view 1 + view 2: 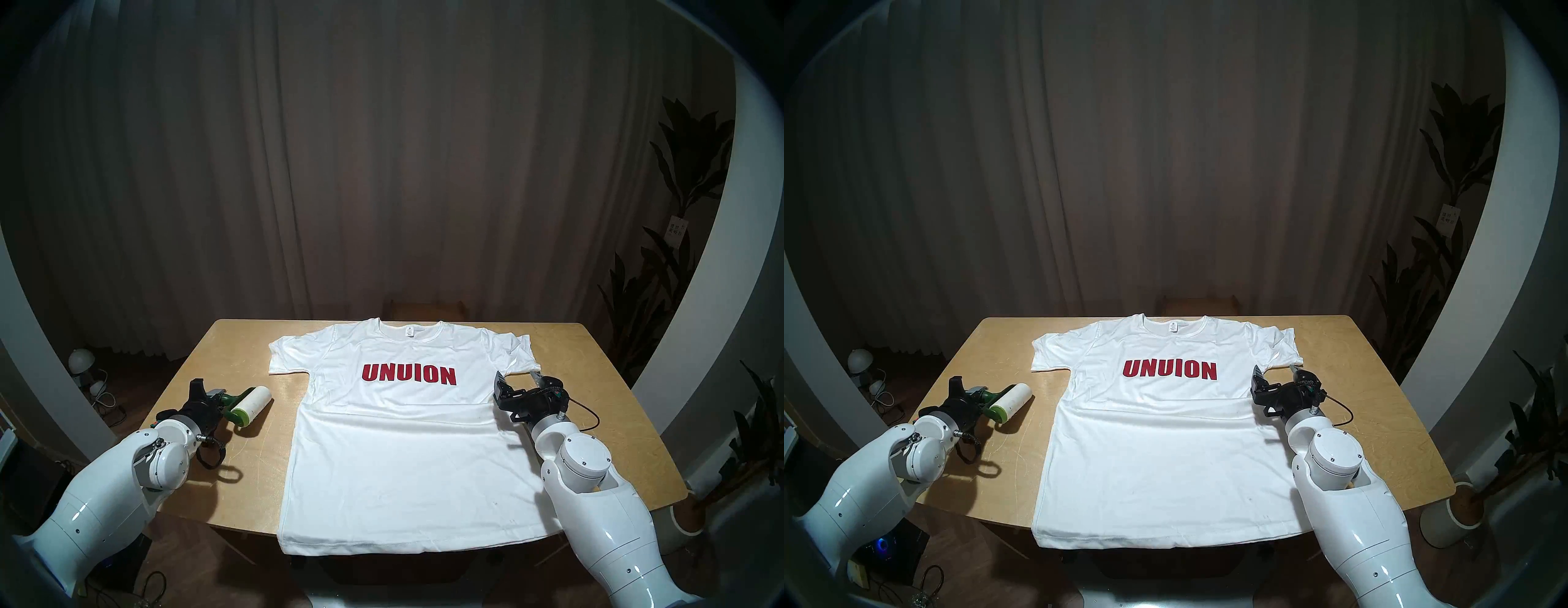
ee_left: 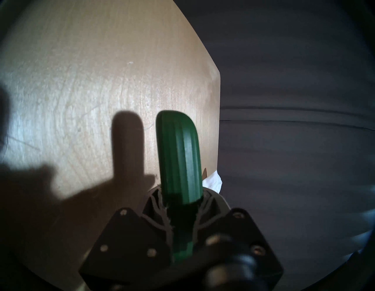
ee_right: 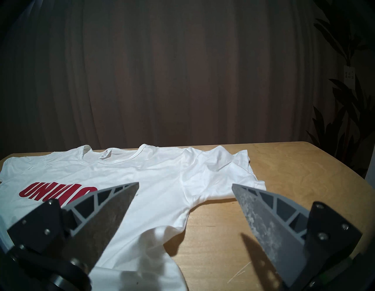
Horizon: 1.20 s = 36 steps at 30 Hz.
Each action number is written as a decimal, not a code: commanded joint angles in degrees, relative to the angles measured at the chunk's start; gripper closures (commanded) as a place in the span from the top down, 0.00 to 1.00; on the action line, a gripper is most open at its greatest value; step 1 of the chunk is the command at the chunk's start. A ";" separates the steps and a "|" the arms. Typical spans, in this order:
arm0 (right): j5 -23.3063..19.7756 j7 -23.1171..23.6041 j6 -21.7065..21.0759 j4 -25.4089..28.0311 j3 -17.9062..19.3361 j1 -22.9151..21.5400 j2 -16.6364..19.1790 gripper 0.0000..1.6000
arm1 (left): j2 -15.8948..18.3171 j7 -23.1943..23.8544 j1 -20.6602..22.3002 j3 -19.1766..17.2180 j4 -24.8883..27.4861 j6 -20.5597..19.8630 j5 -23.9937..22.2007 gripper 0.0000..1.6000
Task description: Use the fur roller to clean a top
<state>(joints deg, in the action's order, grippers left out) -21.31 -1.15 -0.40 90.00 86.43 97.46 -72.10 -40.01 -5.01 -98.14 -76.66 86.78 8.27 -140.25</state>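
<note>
left wrist: roller handle (image 2: 179, 156); head: white roll (image 1: 253, 403)

My left gripper (image 1: 212, 397) clamps the fur roller (image 1: 250, 404), its white roll pointing toward the top (image 1: 407, 446) lying flat beside it.

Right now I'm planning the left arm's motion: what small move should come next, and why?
Probably open the gripper and leave the fur roller on the table beside the T-shirt. The left gripper is shut on its green handle, and the roll lies beside the shirt, not on it.
</note>
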 commanded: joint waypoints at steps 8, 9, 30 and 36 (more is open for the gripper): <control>0.00 1.63 3.13 -2.19 0.70 -1.85 0.30 1.00 | -0.13 -3.91 4.19 1.46 0.10 2.29 2.26 0.40; 0.01 1.76 3.22 -2.41 0.69 -1.98 0.30 1.00 | -0.16 -4.03 4.31 1.53 0.06 2.33 2.31 0.41; 0.53 2.71 5.97 -6.74 0.12 -3.68 -0.83 1.00 | 6.05 -10.66 -3.33 -2.27 8.21 9.53 2.64 1.00; 0.85 3.11 6.08 -7.37 0.14 -4.16 -0.90 1.00 | 7.44 -11.70 -8.00 -5.19 13.03 13.45 1.38 1.00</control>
<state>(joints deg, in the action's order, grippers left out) -20.61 1.82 4.54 82.36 86.57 94.70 -72.83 -35.49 -16.31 -100.99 -78.47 94.64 18.22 -138.12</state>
